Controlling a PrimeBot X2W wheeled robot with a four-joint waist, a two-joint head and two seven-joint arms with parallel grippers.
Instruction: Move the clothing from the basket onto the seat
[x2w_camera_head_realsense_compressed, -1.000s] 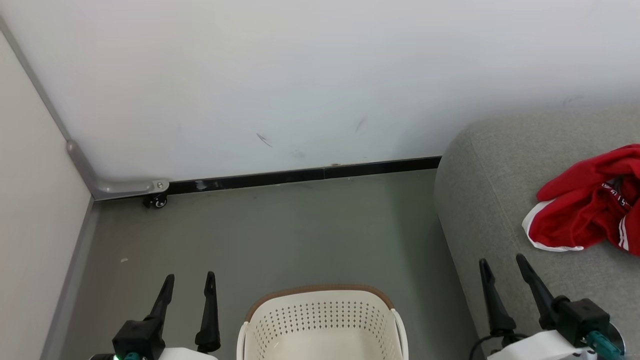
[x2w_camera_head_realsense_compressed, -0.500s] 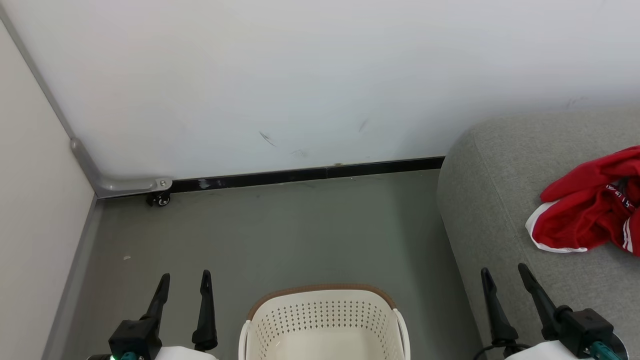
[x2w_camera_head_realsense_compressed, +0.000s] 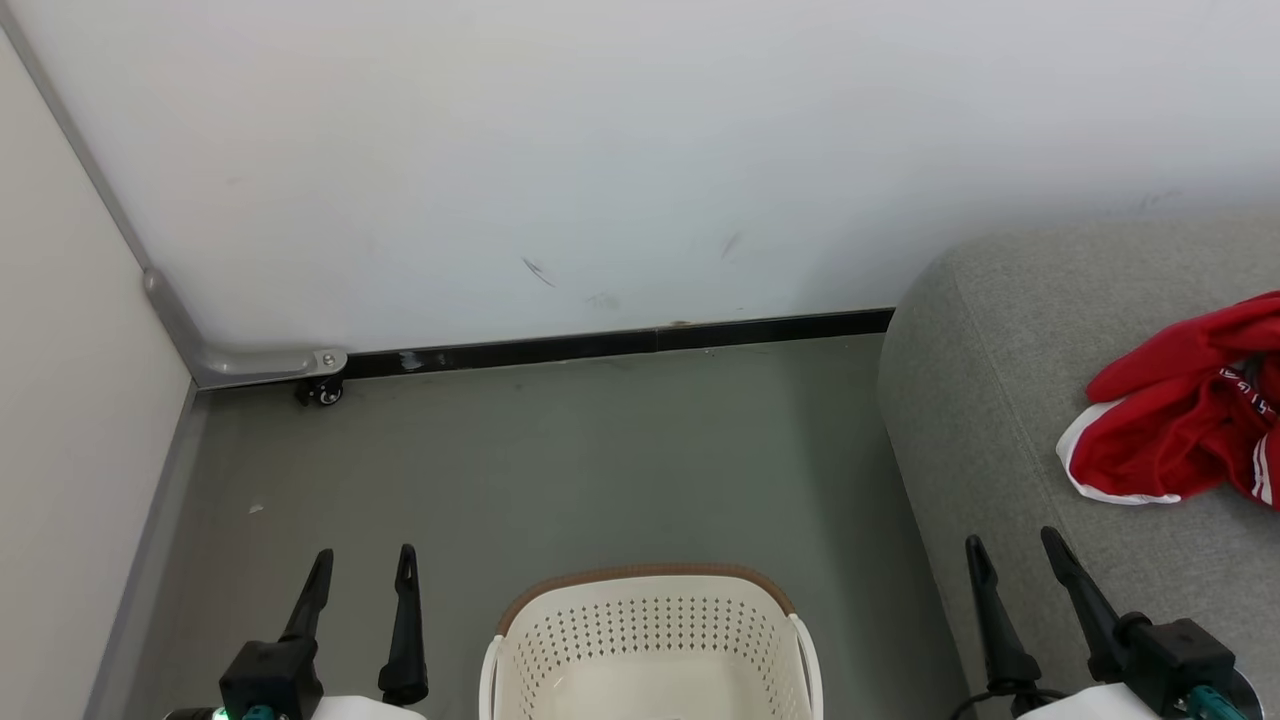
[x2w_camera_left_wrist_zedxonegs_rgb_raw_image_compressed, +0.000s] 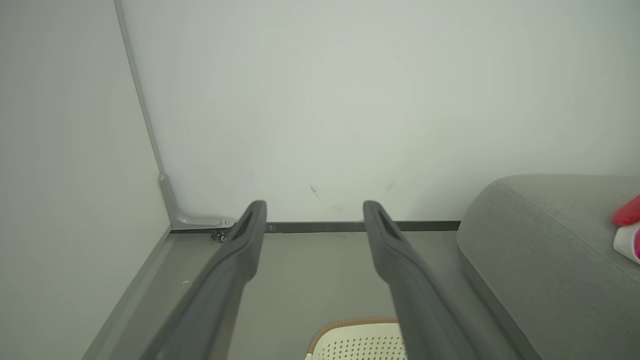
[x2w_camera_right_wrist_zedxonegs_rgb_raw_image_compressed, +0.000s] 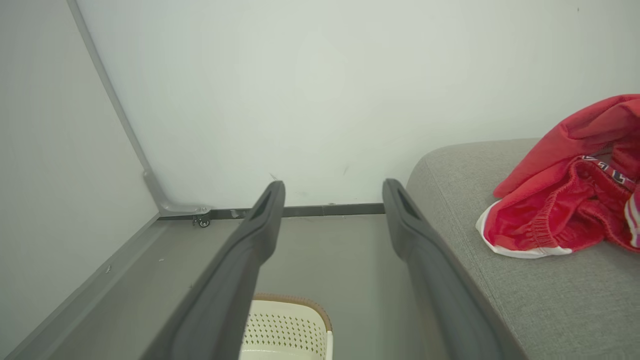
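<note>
The red clothing (x2w_camera_head_realsense_compressed: 1190, 420) lies bunched on the grey seat (x2w_camera_head_realsense_compressed: 1000, 400) at the right, its white trim showing; the right wrist view has the clothing (x2w_camera_right_wrist_zedxonegs_rgb_raw_image_compressed: 565, 200) on the seat (x2w_camera_right_wrist_zedxonegs_rgb_raw_image_compressed: 525, 295) too. The cream basket (x2w_camera_head_realsense_compressed: 650, 640) with a brown rim stands on the floor at the bottom centre, and what shows of its inside holds no fabric. My left gripper (x2w_camera_head_realsense_compressed: 364, 562) is open to the left of the basket. Over the seat's front corner my right gripper (x2w_camera_head_realsense_compressed: 1012, 548) is open, holding nothing and well short of the clothing.
A white wall (x2w_camera_head_realsense_compressed: 600, 150) with a black skirting strip (x2w_camera_head_realsense_compressed: 600, 345) closes the far side. A pale panel (x2w_camera_head_realsense_compressed: 60, 400) on a small caster (x2w_camera_head_realsense_compressed: 320, 392) bounds the left. Grey floor (x2w_camera_head_realsense_compressed: 550, 470) lies between the basket and the wall.
The head view has shifted slightly, so the scene sits a little more to the right. Both grippers stay open and empty, a touch lower in the picture. The clothing rests unmoved on the seat.
</note>
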